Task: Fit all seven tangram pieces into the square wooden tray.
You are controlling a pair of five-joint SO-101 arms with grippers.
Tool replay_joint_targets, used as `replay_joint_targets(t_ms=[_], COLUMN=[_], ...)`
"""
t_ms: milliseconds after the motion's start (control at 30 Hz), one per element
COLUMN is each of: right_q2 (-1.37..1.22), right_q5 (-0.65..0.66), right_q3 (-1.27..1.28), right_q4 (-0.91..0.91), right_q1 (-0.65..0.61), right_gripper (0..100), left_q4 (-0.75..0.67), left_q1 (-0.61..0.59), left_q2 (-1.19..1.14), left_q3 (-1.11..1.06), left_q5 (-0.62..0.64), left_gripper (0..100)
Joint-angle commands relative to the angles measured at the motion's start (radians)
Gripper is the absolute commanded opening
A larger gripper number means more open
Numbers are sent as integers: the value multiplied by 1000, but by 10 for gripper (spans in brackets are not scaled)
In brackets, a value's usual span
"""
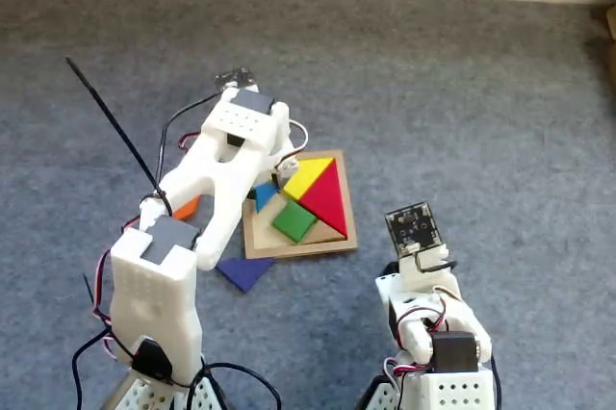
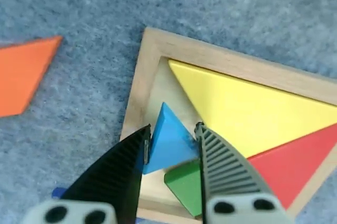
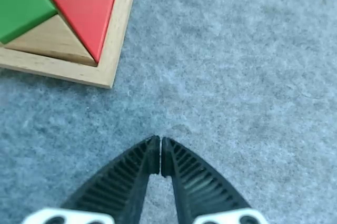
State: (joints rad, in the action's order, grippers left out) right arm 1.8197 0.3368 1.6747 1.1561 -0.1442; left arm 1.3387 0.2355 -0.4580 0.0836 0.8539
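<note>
The square wooden tray (image 1: pixel 345 242) lies mid-table holding a yellow triangle (image 1: pixel 306 177), a red triangle (image 1: pixel 327 200) and a green square (image 1: pixel 294 221). My left gripper (image 2: pixel 172 135) is shut on a small blue triangle (image 2: pixel 168 142), held over the tray's left side (image 2: pixel 141 84) beside the green square (image 2: pixel 185 187) and yellow triangle (image 2: pixel 242 105). An orange piece (image 2: pixel 23 71) lies on the carpet left of the tray, and a dark blue triangle (image 1: pixel 243 271) lies in front of it. My right gripper (image 3: pixel 160 153) is shut and empty, over bare carpet off the tray's near right corner (image 3: pixel 113 69).
Grey carpet covers the table, with free room right of and behind the tray. The left arm's white body (image 1: pixel 226 174) hangs over the tray's left edge. The right arm's base (image 1: pixel 438 352) sits at the front right.
</note>
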Motion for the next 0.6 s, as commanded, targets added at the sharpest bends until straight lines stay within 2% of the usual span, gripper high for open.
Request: replay_joint_targets(t_ms=[0, 267, 567], right_q2=[18, 18, 18], right_q5=[2, 2, 2], right_q3=[113, 113, 113], right_q4=[-19, -19, -19], right_q1=[12, 12, 12], right_gripper=[24, 24, 24], left_q4=[-5, 26, 57], left_q1=[16, 18, 74], left_q2=[59, 68, 70], left_q3=[5, 7, 7], left_q5=[11, 37, 44], left_gripper=[18, 223, 235])
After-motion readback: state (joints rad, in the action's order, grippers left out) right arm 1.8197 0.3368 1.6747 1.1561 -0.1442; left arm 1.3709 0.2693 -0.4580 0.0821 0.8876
